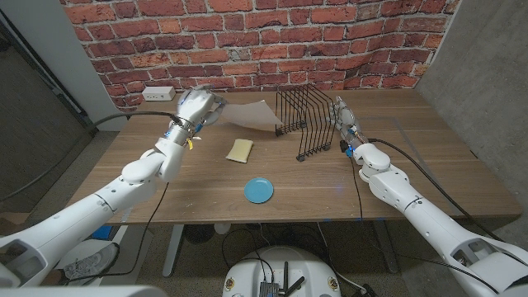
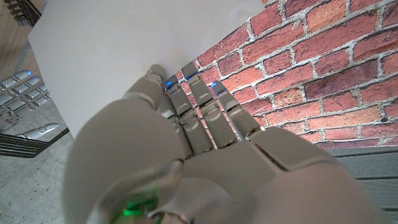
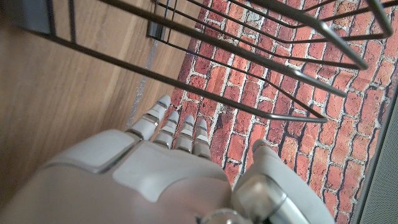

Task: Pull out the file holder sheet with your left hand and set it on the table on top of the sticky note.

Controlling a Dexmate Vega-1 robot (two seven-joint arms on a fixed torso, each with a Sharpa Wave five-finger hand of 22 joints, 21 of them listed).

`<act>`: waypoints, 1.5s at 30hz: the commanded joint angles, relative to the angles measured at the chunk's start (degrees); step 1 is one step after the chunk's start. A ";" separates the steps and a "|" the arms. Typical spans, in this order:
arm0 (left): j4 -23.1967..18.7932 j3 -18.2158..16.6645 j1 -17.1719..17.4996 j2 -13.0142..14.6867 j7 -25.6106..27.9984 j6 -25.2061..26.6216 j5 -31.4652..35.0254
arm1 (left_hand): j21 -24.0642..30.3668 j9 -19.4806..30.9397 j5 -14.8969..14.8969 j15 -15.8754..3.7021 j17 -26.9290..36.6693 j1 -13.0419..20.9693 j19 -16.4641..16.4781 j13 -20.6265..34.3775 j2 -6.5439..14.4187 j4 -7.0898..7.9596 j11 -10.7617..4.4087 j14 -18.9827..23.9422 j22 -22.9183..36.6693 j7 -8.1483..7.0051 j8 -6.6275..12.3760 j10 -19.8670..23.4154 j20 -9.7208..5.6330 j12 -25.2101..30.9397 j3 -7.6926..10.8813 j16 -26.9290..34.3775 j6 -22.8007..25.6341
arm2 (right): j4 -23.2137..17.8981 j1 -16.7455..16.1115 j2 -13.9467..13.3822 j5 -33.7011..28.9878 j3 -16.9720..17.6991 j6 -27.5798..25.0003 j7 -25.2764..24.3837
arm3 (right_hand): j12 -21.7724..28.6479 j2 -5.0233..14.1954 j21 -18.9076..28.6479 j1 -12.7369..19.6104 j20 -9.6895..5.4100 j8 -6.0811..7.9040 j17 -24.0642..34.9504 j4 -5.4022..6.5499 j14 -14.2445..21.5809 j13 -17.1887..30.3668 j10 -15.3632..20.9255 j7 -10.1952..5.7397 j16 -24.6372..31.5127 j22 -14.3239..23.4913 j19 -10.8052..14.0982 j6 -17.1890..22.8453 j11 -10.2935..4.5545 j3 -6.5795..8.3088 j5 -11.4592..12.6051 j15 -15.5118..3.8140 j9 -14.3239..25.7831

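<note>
Left hand grips one edge of the white sheet, fingers closed over it; the sheet is raised off the tabletop, just beside the black wire file holder and above and behind the yellow sticky note. Right hand stands against the file holder's right side, fingers extended, holding nothing. A blue disc lies nearer the front edge than the file holder.

— How's the light?
— Even and soft from overhead; the wooden table carries only faint shadows, with a pale sheen toward 3 o'clock.
— Sharpness?
— Head view is crisp. Close up, the left hand and right hand look soft, and the sheet is flat white
</note>
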 commanded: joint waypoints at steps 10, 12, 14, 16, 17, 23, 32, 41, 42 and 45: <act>-1.86 0.36 2.78 -0.40 -1.99 2.52 -3.73 | 0.26 0.18 0.26 -3.88 0.24 0.61 0.60 0.16 0.09 -0.12 0.17 -0.04 0.17 -0.06 -0.28 0.41 -8.88 0.21 -0.04 0.02 0.28 | 0.44 -0.19 0.47 0.04 -0.13 0.43 -0.09 | 0.32 2.76 0.34 -0.45 0.09 0.25 0.07 -0.04 -0.07 0.17 0.66 -0.07 0.30 0.16 0.59 0.40 0.09 0.56 0.22 -0.14 0.25; -2.38 0.27 3.18 -0.15 -2.51 2.73 -3.99 | 0.26 0.18 0.26 -3.88 0.24 0.61 0.62 0.15 0.05 -0.14 0.17 -0.06 0.17 -0.10 -0.31 0.35 -8.88 0.17 -0.06 0.02 0.23 | 0.38 -0.25 0.46 -0.01 -0.17 0.45 -0.12 | 0.32 2.77 0.34 -0.43 0.12 0.25 0.06 -0.05 -0.05 0.17 0.67 -0.06 0.31 0.16 0.59 0.40 0.10 0.58 0.23 -0.09 0.25; -2.83 0.18 3.59 -0.01 -2.83 3.05 -4.10 | 0.26 0.18 0.26 -3.88 0.24 0.62 0.63 0.15 0.02 -0.14 0.17 -0.07 0.17 -0.11 -0.30 0.33 -8.88 0.17 -0.07 0.02 0.27 | 0.34 -0.36 0.50 0.04 -0.14 0.58 -0.11 | 0.33 2.77 0.34 -0.43 0.11 0.25 0.07 -0.05 -0.02 0.17 0.68 -0.06 0.33 0.16 0.60 0.41 0.13 0.58 0.22 -0.09 0.25; -3.13 0.05 3.94 0.08 -3.02 3.09 -4.44 | 0.26 0.18 0.26 -3.88 0.24 0.62 0.63 0.15 0.02 -0.14 0.17 -0.06 0.17 -0.07 -0.32 0.33 -8.88 0.16 -0.07 0.02 0.22 | 0.25 -0.44 0.49 0.01 -0.15 0.58 -0.19 | 0.31 2.78 0.34 -0.42 0.10 0.25 0.07 -0.05 -0.02 0.17 0.63 -0.05 0.33 0.16 0.61 0.41 0.13 0.59 0.23 -0.07 0.25; -3.29 -0.01 4.14 0.10 -3.09 3.20 -4.56 | 0.26 0.18 0.26 -3.88 0.24 0.62 0.64 0.15 0.02 -0.14 0.17 -0.07 0.16 -0.13 -0.30 0.34 -8.87 0.17 -0.07 0.02 0.28 | 0.22 -0.50 0.51 0.02 -0.13 0.65 -0.21 | 0.31 2.79 0.34 -0.41 0.08 0.26 0.07 -0.05 -0.04 0.17 0.64 -0.03 0.32 0.16 0.63 0.43 0.14 0.60 0.23 -0.04 0.25; -4.66 -0.49 5.43 0.32 -4.29 4.07 -5.53 | 0.26 0.18 0.27 -3.88 0.25 0.62 0.66 0.16 -0.01 -0.14 0.19 -0.05 0.16 -0.23 -0.29 0.40 -8.87 0.20 -0.10 0.04 0.31 | -0.21 -0.80 0.43 -0.06 -0.07 0.64 -0.52 | 0.30 2.78 0.34 -0.40 0.12 0.25 0.08 -0.06 -0.04 0.17 0.62 -0.02 0.33 0.16 0.65 0.42 0.14 0.60 0.22 -0.08 0.25; -6.56 -1.24 7.24 0.90 -5.79 5.08 -6.59 | 0.25 0.18 0.29 -3.88 0.24 0.61 0.68 0.15 0.01 -0.12 0.17 -0.07 0.16 -0.16 -0.32 0.35 -8.87 0.17 -0.10 0.02 0.27 | -0.33 -1.09 0.50 -0.12 0.01 1.09 -0.67 | 0.29 2.80 0.34 -0.33 0.20 0.25 0.06 -0.10 0.05 0.17 0.60 -0.07 0.38 0.17 0.68 0.44 0.09 0.65 0.22 -0.10 0.26; -7.51 -1.89 8.86 1.45 -6.60 6.00 -7.31 | 0.24 0.18 0.31 -3.87 0.23 0.55 0.69 0.15 0.05 -0.07 0.17 -0.14 0.16 0.00 -0.34 0.32 -8.85 0.15 -0.09 -0.01 0.24 | -0.96 -1.55 0.29 -0.10 0.09 0.97 -0.87 | 0.30 2.79 0.33 -0.29 0.26 0.24 0.06 -0.14 0.06 0.17 0.61 -0.07 0.39 0.17 0.69 0.44 0.13 0.67 0.21 -0.02 0.26; -7.61 -1.98 9.05 1.50 -6.65 6.13 -7.40 | 0.24 0.18 0.31 -3.87 0.22 0.55 0.69 0.15 0.04 -0.07 0.17 -0.16 0.16 -0.02 -0.35 0.32 -8.85 0.15 -0.09 -0.02 0.23 | -1.09 -1.61 0.23 -0.11 0.10 0.88 -0.92 | 0.31 2.79 0.33 -0.29 0.26 0.24 0.06 -0.14 0.07 0.17 0.63 -0.05 0.39 0.17 0.70 0.43 0.13 0.67 0.20 0.00 0.26; -7.97 -2.29 9.58 1.59 -6.85 6.65 -7.72 | 0.23 0.18 0.31 -3.87 0.21 0.53 0.68 0.15 0.01 -0.08 0.17 -0.24 0.15 -0.17 -0.42 0.34 -8.85 0.16 -0.10 -0.05 0.07 | -1.19 -1.72 0.22 -0.07 0.14 0.97 -0.92 | 0.30 2.80 0.33 -0.30 0.26 0.24 0.07 -0.13 0.04 0.17 0.62 -0.07 0.39 0.17 0.70 0.43 0.10 0.67 0.20 -0.01 0.26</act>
